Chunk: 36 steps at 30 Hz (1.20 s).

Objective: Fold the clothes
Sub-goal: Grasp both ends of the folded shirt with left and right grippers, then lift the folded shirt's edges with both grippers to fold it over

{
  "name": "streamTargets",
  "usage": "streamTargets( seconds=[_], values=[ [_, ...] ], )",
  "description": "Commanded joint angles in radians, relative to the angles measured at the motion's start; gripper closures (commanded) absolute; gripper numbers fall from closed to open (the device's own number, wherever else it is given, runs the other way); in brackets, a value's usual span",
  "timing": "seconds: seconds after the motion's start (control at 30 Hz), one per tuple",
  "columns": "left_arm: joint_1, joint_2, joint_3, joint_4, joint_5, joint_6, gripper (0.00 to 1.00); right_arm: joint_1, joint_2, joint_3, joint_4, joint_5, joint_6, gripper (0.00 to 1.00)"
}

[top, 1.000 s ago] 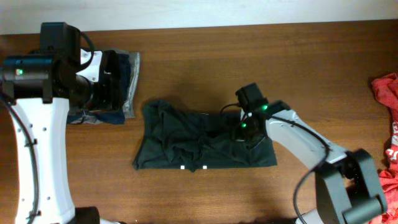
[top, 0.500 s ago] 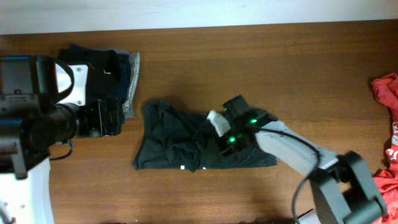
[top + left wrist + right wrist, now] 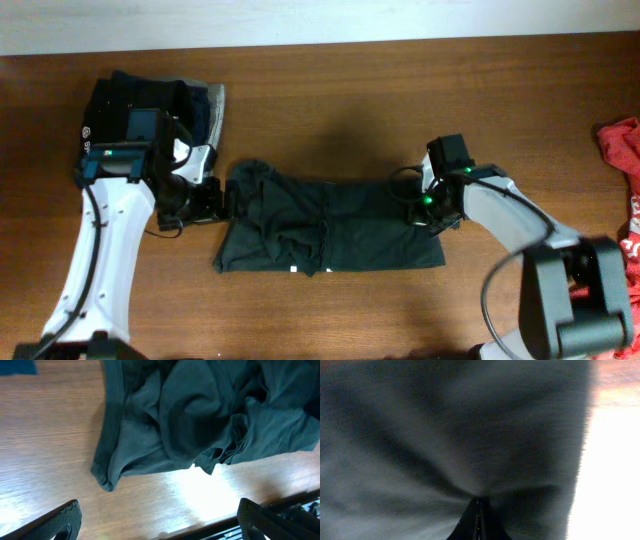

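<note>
A dark garment (image 3: 330,225) lies crumpled in a rough rectangle at the table's middle; no lettering shows on it. My left gripper (image 3: 215,200) is open and empty just off its left edge. In the left wrist view the garment (image 3: 200,420) lies ahead of the wide-apart fingers (image 3: 65,520). My right gripper (image 3: 425,205) is at the garment's right edge. In the right wrist view it (image 3: 479,520) is shut on the dark fabric (image 3: 445,435), which puckers into the tips. A red garment (image 3: 625,150) lies at the table's right edge.
A stack of folded dark clothes (image 3: 195,100) sits at the back left, partly under my left arm. The table's front edge (image 3: 280,510) shows in the left wrist view. Bare wood (image 3: 400,100) lies behind the garment.
My left arm has swung down from the folded stack to the garment's left edge. My right gripper has moved from the garment's middle out to its right edge, drawing the fabric flatter.
</note>
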<state>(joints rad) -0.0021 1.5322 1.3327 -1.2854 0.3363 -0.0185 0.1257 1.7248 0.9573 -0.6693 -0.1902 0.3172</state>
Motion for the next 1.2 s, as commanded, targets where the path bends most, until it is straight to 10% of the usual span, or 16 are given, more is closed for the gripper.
streamTargets(
  seconds=[0.0,0.67,0.93,1.17],
  values=[
    [0.006,0.046,-0.023,0.017,0.053,0.012,0.01,-0.063,0.097,-0.005,-0.001,0.154,0.113,0.96],
    [-0.135,0.476,-0.023,0.314,0.078,0.044,0.01,-0.204,0.109,-0.003,-0.042,0.059,0.019,0.96],
    [-0.135,0.584,-0.023,0.383,0.428,0.294,0.01,-0.204,0.109,-0.003,-0.054,0.055,0.004,0.96],
    [-0.149,0.601,-0.034,0.381,0.446,0.365,0.09,-0.204,0.109,-0.003,-0.058,0.050,0.004,0.96]
  ],
)
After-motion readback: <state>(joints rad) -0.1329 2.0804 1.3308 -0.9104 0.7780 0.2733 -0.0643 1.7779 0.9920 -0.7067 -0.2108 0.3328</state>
